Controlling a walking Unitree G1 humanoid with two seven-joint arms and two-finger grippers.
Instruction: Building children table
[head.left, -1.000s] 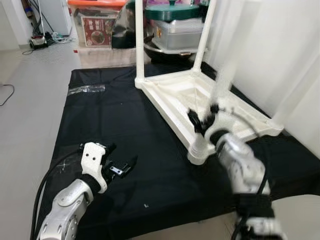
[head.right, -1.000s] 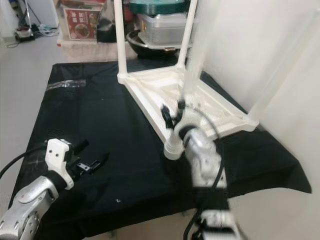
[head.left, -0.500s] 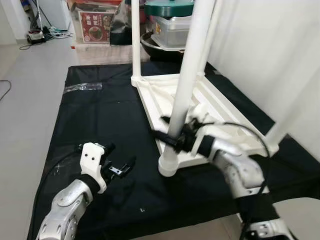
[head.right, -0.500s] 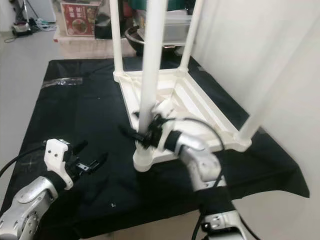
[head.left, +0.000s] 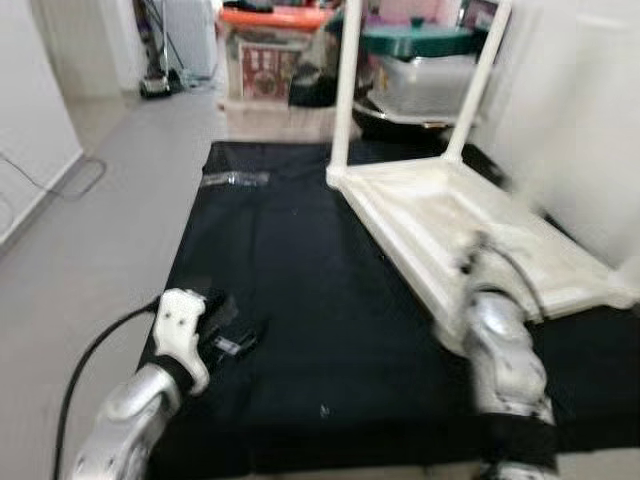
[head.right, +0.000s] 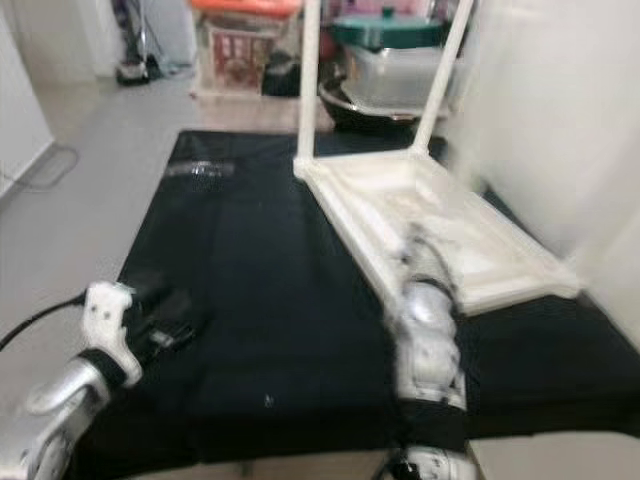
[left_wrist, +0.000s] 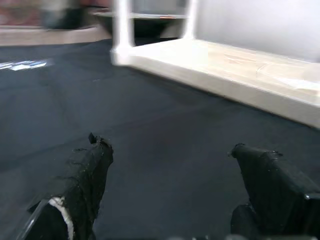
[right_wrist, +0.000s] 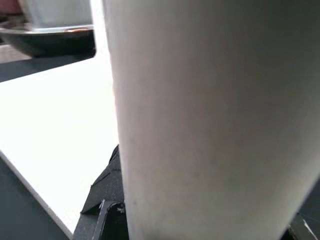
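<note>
Upturned white table top (head.left: 480, 235) on black mat (head.left: 300, 300), at our two o'clock. Right gripper (right_wrist: 115, 200) presses against upright leg (right_wrist: 210, 125); grip unclear. Left gripper (left_wrist: 175, 190) spread, empty, at seven o'clock.

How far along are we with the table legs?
Done: the upside-down tabletop lies on the black mat with two far legs and the near right one standing in their corners. In hand: the right gripper appears to hold the fourth leg at the near corner; blur hides whether it is seated. The left gripper is open above the mat. Left: seating it, then flipping.
</note>
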